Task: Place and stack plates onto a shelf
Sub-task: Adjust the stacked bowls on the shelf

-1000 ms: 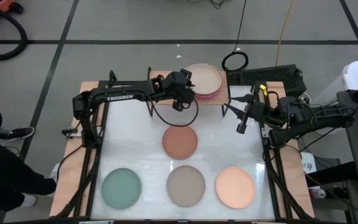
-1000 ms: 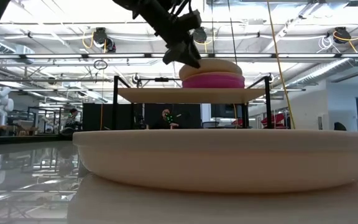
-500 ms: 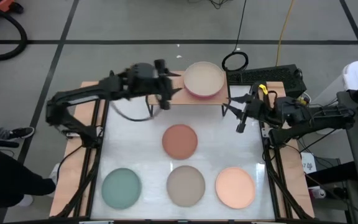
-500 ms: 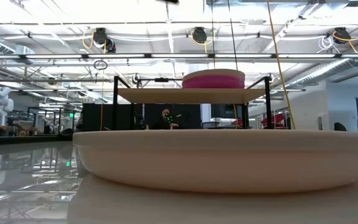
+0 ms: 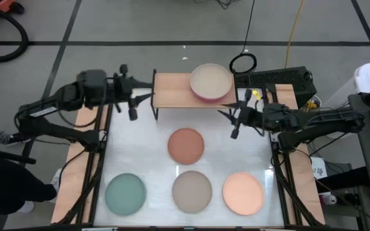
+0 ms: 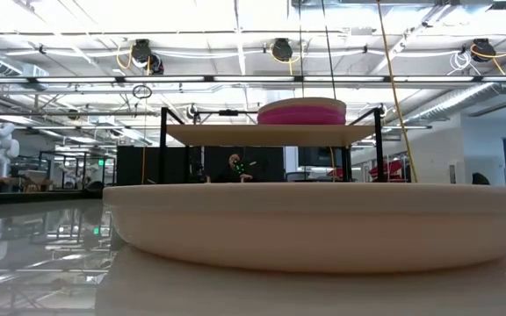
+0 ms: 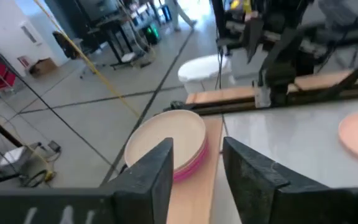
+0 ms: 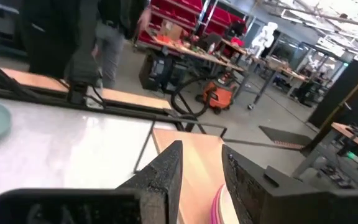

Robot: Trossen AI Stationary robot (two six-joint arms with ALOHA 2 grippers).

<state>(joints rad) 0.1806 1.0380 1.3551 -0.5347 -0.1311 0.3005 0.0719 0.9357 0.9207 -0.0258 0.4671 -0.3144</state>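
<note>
The shelf (image 5: 172, 90) is a light wood board on black legs at the table's far edge. On its right half lies a stack of plates (image 5: 211, 82), a beige plate over magenta, also seen as the stack (image 6: 301, 111) and the stack (image 7: 166, 147). A terracotta plate (image 5: 185, 145), a teal plate (image 5: 125, 194), a taupe plate (image 5: 192, 190) and a peach plate (image 5: 243, 192) lie flat on the table. My left gripper (image 5: 143, 92) is open, left of the shelf. My right gripper (image 5: 229, 122) is open, right of the shelf's near corner.
The taupe plate (image 6: 323, 224) fills the foreground of the low view. A black cable loop (image 5: 243, 63) lies on the floor beyond the shelf. The table's wooden side rails (image 5: 82, 173) run under both arms. A person's legs (image 8: 114, 37) stand left of the table.
My left gripper has let go of the beige plate and drawn back from the stack toward the table's left edge. The beige plate, tilted a second ago, now lies flat on the magenta ones. My right gripper has moved a little toward the table's left, nearer the shelf.
</note>
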